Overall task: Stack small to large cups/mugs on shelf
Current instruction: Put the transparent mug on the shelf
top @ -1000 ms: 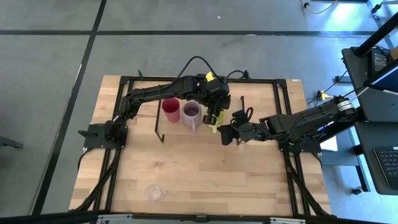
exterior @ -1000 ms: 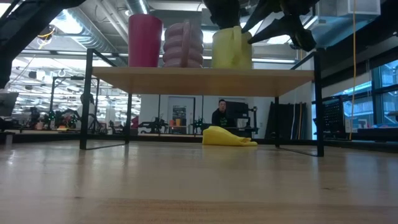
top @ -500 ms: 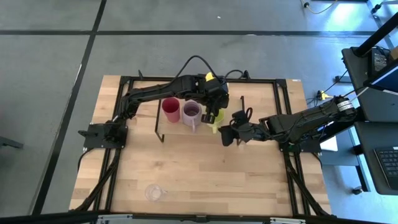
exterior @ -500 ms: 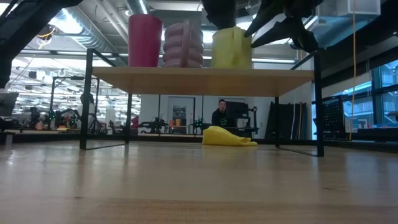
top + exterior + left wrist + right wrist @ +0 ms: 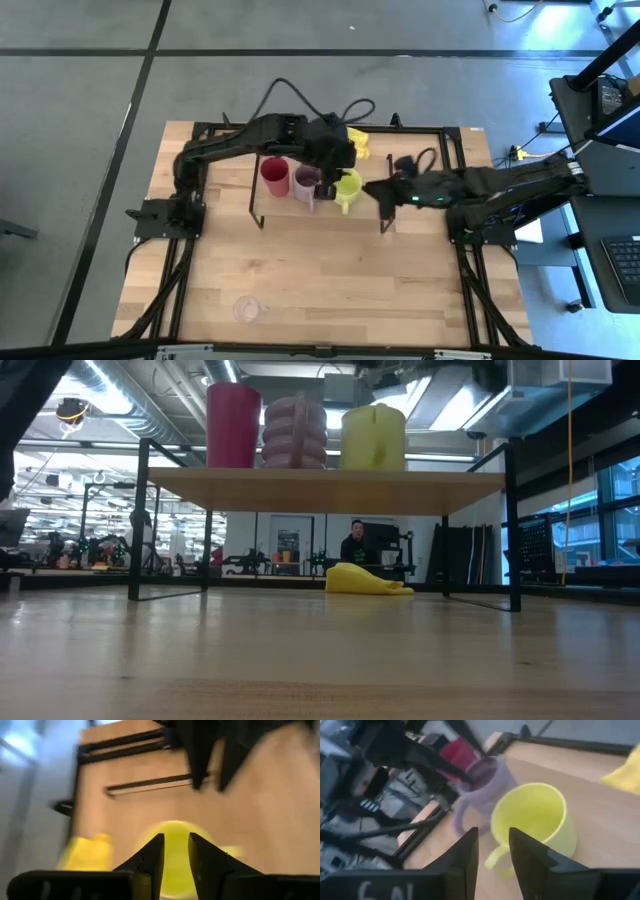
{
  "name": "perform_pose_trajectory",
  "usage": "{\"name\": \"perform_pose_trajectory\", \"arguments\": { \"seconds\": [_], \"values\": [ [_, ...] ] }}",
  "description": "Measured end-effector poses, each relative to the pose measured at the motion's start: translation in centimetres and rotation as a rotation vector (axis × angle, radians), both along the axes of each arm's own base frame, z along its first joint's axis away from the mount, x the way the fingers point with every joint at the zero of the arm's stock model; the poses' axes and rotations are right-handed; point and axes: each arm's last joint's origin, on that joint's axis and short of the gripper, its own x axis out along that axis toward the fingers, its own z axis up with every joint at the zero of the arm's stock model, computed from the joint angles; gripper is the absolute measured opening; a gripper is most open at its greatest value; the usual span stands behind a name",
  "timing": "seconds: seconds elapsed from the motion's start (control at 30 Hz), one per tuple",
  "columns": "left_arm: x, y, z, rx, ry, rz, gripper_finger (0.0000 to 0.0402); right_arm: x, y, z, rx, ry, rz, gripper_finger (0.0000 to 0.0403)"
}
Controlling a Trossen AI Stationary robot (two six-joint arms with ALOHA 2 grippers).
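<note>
- my left end effector point(image 5: 335, 168) hangs above the shelf point(image 5: 320, 482), just behind the yellow-green mug point(image 5: 348, 185), fingers slightly apart and pinching nothing.
- my right end effector point(image 5: 377, 192) reaches in from the right, beside that mug, fingers slightly apart and empty.
- red cup point(image 5: 233, 426), lilac mug point(image 5: 294, 431) and yellow-green mug stand in a row on the shelf.
- the clear glass point(image 5: 247, 309) sits on the tabletop point(image 5: 330, 280) near its front edge.

A grey floor point(image 5: 80, 120) crossed by dark lines surrounds the wooden table point(image 5: 300, 280), a desk point(image 5: 610, 210) stands at the right edge, and across the table a workshop hall shows bright ceiling lights point(image 5: 100, 380), a window point(image 5: 610, 520) and a seated person point(image 5: 355, 545).
</note>
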Motion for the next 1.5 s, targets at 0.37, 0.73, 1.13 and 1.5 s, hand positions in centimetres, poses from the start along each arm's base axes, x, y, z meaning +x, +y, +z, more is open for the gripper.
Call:
{"name": "perform_pose_trajectory", "arguments": {
  "seconds": [0.37,0.73,1.13,1.5],
  "values": [
    [-3.9,-14.1,-2.7,0.076,0.293,-0.003,0.0082,-1.4,7.9,-3.1,0.032,0.086,0.119,0.011],
    [-15.3,-21.3,-2.9,-0.224,0.13,0.428,0.0082,-1.6,8.7,-3.1,0.02,0.097,0.194,0.011],
    [-24.3,-28.2,-14.0,-0.451,0.246,0.729,0.0082,-2.0,12.2,-3.8,0.128,0.025,0.196,0.011],
    [-24.7,-30.7,-17.1,-0.778,0.277,1.053,0.0082,1.2,15.2,-6.1,0.181,-0.055,0.195,0.011]
  ]
}}
